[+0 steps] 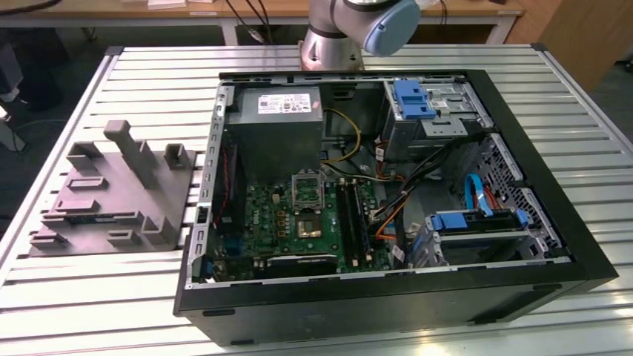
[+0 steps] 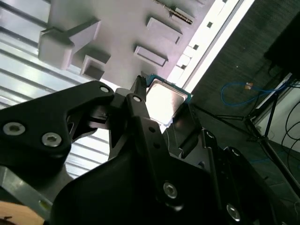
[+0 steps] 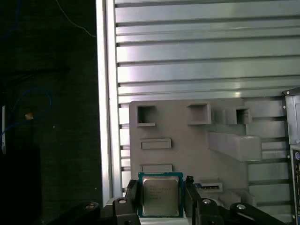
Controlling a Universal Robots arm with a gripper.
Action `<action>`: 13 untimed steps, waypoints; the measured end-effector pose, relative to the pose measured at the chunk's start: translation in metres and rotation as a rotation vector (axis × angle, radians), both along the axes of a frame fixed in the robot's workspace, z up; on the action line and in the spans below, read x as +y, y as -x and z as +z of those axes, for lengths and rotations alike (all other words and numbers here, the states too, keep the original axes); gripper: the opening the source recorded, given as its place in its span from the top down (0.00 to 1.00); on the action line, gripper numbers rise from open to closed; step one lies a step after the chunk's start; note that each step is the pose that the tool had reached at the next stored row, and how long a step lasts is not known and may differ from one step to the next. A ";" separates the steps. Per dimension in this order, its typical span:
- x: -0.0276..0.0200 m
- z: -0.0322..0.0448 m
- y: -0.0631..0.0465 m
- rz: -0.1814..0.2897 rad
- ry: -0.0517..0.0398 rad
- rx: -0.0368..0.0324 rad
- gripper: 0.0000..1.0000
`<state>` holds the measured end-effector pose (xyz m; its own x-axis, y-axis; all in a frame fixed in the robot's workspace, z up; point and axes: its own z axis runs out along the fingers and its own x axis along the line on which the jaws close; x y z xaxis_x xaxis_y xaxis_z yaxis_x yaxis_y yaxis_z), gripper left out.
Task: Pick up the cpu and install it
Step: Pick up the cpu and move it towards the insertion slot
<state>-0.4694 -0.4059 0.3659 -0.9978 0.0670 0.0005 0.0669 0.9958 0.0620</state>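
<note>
- The small, flat, square cpu (image 3: 160, 196) with its pale silvery metal top is cut off along one edge by the frame in the first wrist view. In the second wrist view, the gripper's black body covers part of it (image 2: 164, 98). Its underside is hidden in both wrist views.
- The robot arm (image 1: 361, 26), grey with a blue cap, is cut off by the exterior view's upper edge.
- One gripper (image 3: 161, 197) shows two black fingers (image 3: 132, 194), closed on opposite edges of the one cpu.
- The cpu is held in front of the one grey moulded tray (image 3: 187, 150); whether they touch cannot be told.
- The tray (image 1: 109, 193) lies on the slatted aluminium table (image 1: 396, 55), to the exterior view's left of one open black computer case (image 1: 396, 311).
- Inside the case are a green circuit board (image 1: 287, 222), a grey metal box with a white label (image 1: 277, 130), loose cables and two blue brackets (image 1: 413, 100).
</note>
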 end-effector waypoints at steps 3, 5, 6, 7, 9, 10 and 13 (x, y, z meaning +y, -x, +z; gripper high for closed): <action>0.0001 0.0135 0.000 0.000 -0.0001 0.0000 0.53; 0.0002 0.0229 0.000 0.000 -0.0001 0.0000 0.53; 0.0002 0.0270 0.000 0.000 0.0000 0.0001 0.53; 0.0003 0.0286 0.000 0.000 -0.0001 0.0000 0.53; 0.0003 0.0287 0.000 0.000 -0.0002 -0.0003 0.53; 0.0003 0.0288 0.000 0.000 -0.0002 -0.0002 0.53; 0.0004 0.0293 -0.001 0.000 0.0000 0.0001 0.53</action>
